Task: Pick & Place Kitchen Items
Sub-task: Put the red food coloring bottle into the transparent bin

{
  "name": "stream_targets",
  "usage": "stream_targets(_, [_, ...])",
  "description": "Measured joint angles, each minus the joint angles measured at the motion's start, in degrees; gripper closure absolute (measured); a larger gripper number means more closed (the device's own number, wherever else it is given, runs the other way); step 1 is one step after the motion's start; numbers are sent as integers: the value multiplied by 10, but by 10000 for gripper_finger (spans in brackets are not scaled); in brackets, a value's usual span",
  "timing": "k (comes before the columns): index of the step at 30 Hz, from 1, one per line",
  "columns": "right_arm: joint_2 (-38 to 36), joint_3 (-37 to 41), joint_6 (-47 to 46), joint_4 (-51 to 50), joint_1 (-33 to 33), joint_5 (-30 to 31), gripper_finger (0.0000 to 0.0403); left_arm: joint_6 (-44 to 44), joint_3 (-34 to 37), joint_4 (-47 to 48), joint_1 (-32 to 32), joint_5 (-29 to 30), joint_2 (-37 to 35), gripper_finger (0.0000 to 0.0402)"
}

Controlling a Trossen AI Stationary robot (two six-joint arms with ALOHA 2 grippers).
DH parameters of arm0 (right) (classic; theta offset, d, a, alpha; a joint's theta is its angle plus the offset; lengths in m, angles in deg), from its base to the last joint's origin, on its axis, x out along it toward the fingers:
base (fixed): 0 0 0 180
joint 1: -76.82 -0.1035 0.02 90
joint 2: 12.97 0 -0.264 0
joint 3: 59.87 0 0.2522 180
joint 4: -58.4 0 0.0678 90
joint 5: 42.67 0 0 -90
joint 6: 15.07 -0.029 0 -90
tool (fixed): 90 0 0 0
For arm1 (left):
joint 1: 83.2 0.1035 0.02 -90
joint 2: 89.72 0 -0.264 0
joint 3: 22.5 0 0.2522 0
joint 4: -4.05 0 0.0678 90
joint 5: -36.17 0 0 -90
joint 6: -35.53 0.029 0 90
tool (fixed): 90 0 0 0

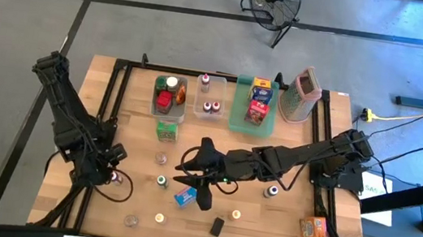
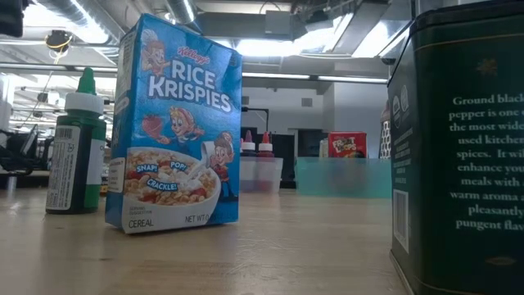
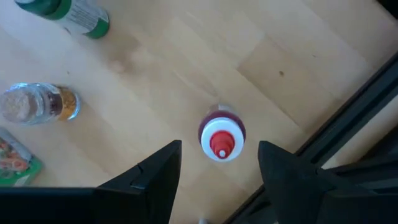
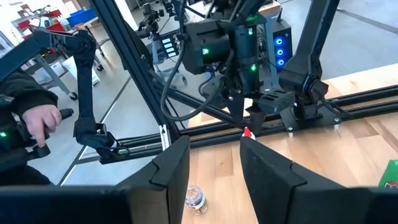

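My left claw (image 3: 217, 171) hangs open over a red-capped bottle (image 3: 221, 138).
The bottle stands upright between its fingers, untouched, at the worktop's (image 1: 287, 227) eight o'clock edge. My right claw (image 4: 214, 165) is mid-worktop, jaws parted and, I think, empty; the Rice Krispies box (image 1: 185, 196) lies just beside it.

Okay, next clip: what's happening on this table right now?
Two arms are sorting small kitchen items on a wooden table. The left gripper hangs over a small red-capped bottle near the table's left edge, jaws open on either side and not yet touching it. The right gripper reaches to mid-table, jaws empty and parted, beside the Rice Krispies box. Some items already sit in the clear bins and green tray at the back; others remain scattered.
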Motion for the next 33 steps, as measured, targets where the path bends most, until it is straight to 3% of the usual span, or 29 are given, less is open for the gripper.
stream_targets(15, [0,0,0,2,-9,10,258,-7,40,-25,18,-10,5,194])
stream_targets(22, [0,0,-4,2,-10,10,258,-122,40,-85,18,-29,5,193])
stream_targets(33, [0,0,-4,2,-13,11,258,-143,40,-69,18,-39,5,193])
